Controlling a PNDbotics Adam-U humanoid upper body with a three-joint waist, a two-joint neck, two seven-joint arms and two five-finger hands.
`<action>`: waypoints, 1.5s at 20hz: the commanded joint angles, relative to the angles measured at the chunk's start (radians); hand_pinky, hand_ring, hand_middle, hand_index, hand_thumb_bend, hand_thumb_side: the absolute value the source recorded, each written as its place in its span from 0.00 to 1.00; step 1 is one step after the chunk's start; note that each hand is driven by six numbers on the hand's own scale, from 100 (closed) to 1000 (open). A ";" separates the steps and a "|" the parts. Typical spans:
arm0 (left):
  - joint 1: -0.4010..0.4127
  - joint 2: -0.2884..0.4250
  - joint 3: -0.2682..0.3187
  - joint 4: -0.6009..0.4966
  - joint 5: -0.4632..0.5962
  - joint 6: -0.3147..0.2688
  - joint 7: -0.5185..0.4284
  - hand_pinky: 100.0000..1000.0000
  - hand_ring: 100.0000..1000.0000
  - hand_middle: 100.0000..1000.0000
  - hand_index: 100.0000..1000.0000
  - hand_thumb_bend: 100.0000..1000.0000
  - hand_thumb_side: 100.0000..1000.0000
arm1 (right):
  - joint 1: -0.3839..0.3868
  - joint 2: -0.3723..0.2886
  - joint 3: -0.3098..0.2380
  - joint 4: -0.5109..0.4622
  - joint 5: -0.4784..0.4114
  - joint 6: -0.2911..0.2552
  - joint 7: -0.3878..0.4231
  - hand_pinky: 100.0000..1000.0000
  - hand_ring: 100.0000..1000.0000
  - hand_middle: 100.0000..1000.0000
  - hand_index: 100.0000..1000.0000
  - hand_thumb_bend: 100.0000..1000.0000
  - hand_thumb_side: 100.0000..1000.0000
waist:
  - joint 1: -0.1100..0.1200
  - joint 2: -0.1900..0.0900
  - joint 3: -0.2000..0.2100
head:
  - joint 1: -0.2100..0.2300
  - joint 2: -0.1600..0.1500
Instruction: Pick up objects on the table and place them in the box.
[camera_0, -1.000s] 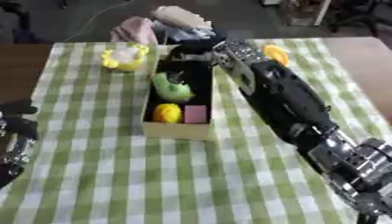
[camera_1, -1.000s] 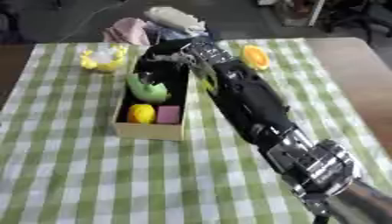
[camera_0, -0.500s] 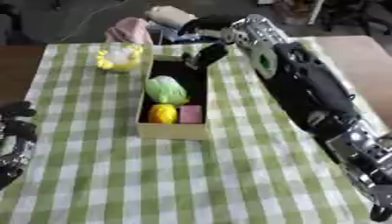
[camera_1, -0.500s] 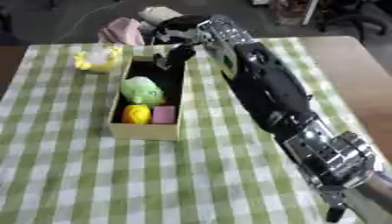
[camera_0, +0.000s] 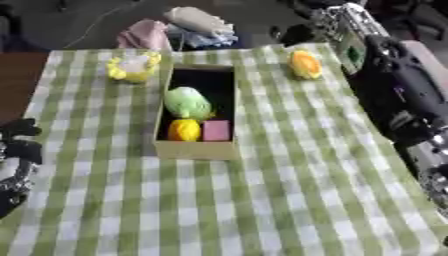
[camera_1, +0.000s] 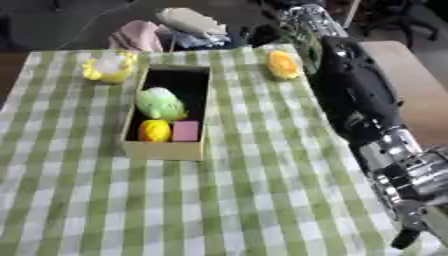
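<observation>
Now that the right arm has withdrawn, box uncovered, orange object visible.

box far half free; right arm flanks.

The box sits left of the frame's centre on the table, with three objects in it: a rounded one in the middle, a ball and a cube side by side at the lower end. A cup-like object lies just beyond the box's upper left corner, and another object lies to the upper right, well apart from the box. The right arm runs along the frame's right side, and the left hand shows at the left edge.
</observation>
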 joint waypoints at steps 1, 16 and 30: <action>-0.004 0.006 0.009 -0.020 -0.001 0.001 0.000 0.75 0.68 0.72 0.87 0.00 0.59 | -0.013 -0.030 -0.031 0.057 -0.019 0.053 -0.024 0.93 0.96 1.00 1.00 0.00 0.53 | -0.004 -0.008 0.000 | 0.001 -0.009; -0.004 -0.001 0.006 -0.020 0.000 -0.003 -0.008 0.75 0.69 0.72 0.87 0.00 0.59 | 0.012 -0.004 -0.045 0.203 -0.134 0.090 -0.049 0.91 0.94 0.98 1.00 0.00 0.79 | 0.008 0.004 0.009 | -0.001 -0.014; -0.011 -0.005 0.002 -0.020 0.001 -0.010 -0.014 0.75 0.69 0.73 0.87 0.00 0.60 | 0.034 0.007 -0.044 0.242 -0.148 0.101 -0.088 0.89 0.92 0.95 1.00 0.00 0.76 | 0.012 0.020 0.024 | -0.007 -0.027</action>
